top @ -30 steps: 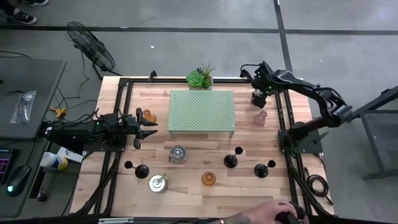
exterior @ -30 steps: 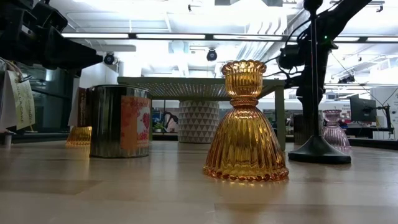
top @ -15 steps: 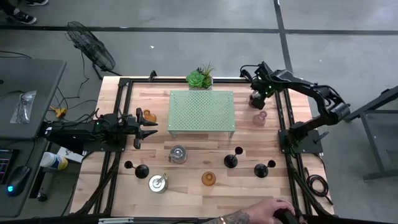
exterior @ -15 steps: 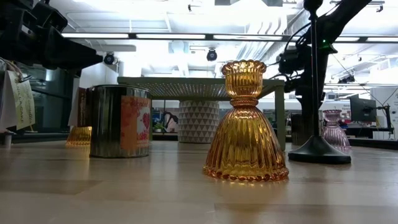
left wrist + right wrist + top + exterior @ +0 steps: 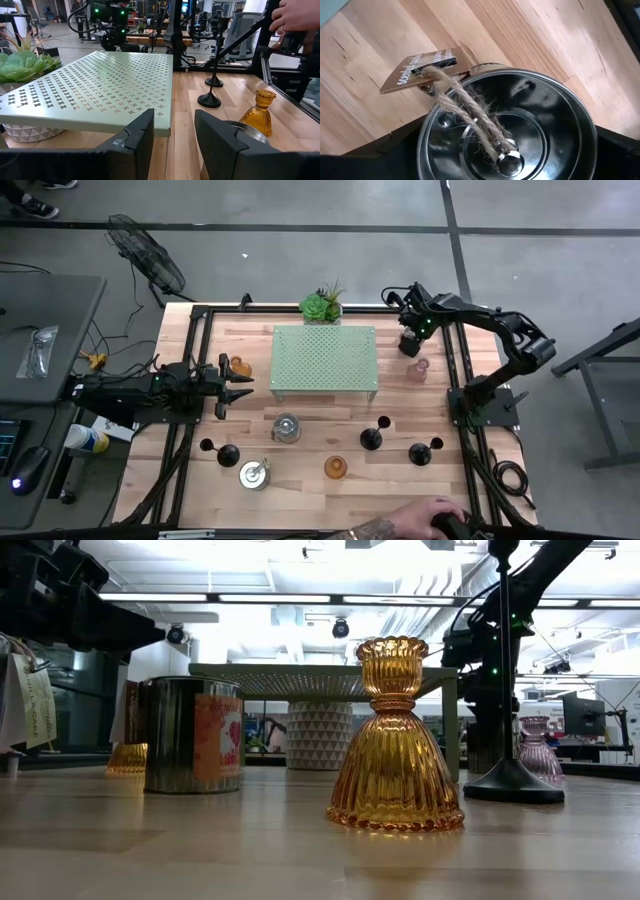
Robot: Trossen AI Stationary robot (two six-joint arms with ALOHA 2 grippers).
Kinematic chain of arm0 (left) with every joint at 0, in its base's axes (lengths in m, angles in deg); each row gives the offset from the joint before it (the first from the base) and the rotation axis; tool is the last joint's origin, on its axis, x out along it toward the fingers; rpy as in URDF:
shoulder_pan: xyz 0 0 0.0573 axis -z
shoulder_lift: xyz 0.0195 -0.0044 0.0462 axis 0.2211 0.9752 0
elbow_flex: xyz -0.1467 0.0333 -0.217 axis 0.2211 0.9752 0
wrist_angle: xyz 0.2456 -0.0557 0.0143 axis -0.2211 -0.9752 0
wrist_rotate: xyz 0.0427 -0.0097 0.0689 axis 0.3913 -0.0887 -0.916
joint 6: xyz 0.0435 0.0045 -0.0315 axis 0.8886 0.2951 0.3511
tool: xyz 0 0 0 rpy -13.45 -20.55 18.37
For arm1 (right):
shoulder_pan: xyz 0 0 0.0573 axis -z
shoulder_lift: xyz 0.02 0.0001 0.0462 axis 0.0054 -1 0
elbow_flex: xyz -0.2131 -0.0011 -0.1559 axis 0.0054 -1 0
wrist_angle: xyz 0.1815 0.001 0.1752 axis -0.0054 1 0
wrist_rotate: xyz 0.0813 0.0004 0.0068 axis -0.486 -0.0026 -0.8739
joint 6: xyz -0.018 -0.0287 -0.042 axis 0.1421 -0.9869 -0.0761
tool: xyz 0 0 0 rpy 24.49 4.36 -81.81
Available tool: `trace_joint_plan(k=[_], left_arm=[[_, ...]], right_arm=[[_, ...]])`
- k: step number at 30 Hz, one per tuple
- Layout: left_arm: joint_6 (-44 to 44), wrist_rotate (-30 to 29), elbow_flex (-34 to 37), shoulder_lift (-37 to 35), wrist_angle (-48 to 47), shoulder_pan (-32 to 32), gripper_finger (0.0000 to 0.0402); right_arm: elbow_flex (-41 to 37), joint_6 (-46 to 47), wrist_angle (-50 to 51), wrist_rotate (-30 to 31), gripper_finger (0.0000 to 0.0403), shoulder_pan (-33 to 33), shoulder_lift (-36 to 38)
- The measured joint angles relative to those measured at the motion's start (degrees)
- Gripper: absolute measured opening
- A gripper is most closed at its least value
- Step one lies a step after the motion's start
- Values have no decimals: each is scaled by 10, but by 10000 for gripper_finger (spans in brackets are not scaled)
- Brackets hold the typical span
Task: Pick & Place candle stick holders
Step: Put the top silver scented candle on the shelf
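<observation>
At the bench's (image 5: pixel 310 405) left side, the left gripper (image 5: pixel 240 385) is hovering partly open, grasping nothing, just beside an amber candle stick holder (image 5: pixel 237 366). Toward the far right corner, the right gripper (image 5: pixel 412 340) is spreading wide around a silvery tin with a twine tag, on the bench near a pink holder (image 5: pixel 417 370).

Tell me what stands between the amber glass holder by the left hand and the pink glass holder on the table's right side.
The pale green perforated stand fills that stretch; the high view shows it plainly.
</observation>
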State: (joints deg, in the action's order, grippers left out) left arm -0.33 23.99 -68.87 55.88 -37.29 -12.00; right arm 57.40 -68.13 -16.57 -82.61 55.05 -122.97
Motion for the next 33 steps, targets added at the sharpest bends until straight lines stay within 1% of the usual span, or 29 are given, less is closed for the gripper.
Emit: trace_joint_plan(k=[5, 11, 16, 22, 27, 33], left_arm=[[0, 0, 0, 0, 0, 0, 138], [0, 0, 0, 0, 0, 0, 138], [0, 0, 0, 0, 0, 0, 138], [0, 0, 0, 0, 0, 0, 138], [0, 0, 0, 0, 0, 0, 138], [0, 0, 0, 0, 0, 0, 138]], right_arm=[[0, 9, 0, 0, 381, 0, 0], [0, 40, -2, -2, 348, 0, 1], [0, 52, -2, -2, 351, -3, 1], [0, 117, -2, 5, 345, -8, 1], [0, 180, 10, 30, 345, -12, 6], [0, 245, 30, 36, 345, -15, 35]])
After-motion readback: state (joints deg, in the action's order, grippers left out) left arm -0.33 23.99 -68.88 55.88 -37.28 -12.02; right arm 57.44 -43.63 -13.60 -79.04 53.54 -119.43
